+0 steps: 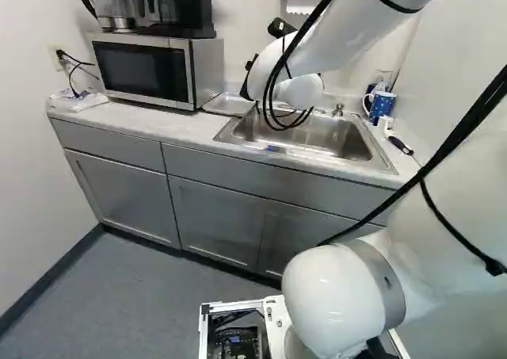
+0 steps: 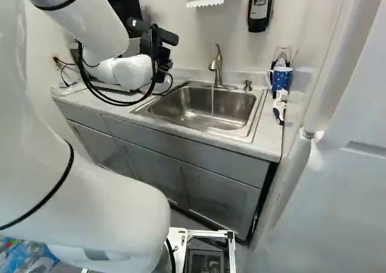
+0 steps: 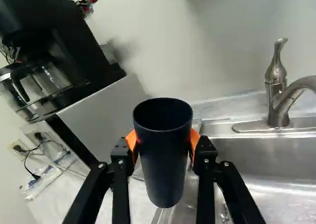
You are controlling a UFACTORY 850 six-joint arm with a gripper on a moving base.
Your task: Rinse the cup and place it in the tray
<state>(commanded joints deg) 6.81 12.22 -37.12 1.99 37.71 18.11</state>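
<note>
Gripping the dark cup [image 3: 163, 169] from both sides, the pincer [image 3: 164, 141] has its orange pads pressed to the wall below the mouth. The cup stands roughly upright, mouth up, at the left end of the sink [image 2: 175, 107] as the base views look on it, away from the faucet [image 3: 276, 95]. A thin stream of water [image 2: 212, 104] runs down into the sink. What looks like the tray [image 1: 227, 104] sits on the table [image 1: 142, 119] just left of the sink.

Whether the cup is rinsed cannot be told, since its inside is too dark to read. If it is not, the step is likely the approach to the water: travel level across the sink, well clear of its edge, and stop with the mouth under the stream. Let some water in, then tip the cup over the middle of the sink so that it pours out inside. The stream is thin, so the mouth needs careful centring. A wet, smooth wall may slip when tilted; a firm grip and a slow turn of the wrist should help.

If it is rinsed, drain it above the sink first, then lower it to the left of the sink until the base sits flat in the tray. Only then should the pads part, evenly, before backing straight off.
</note>
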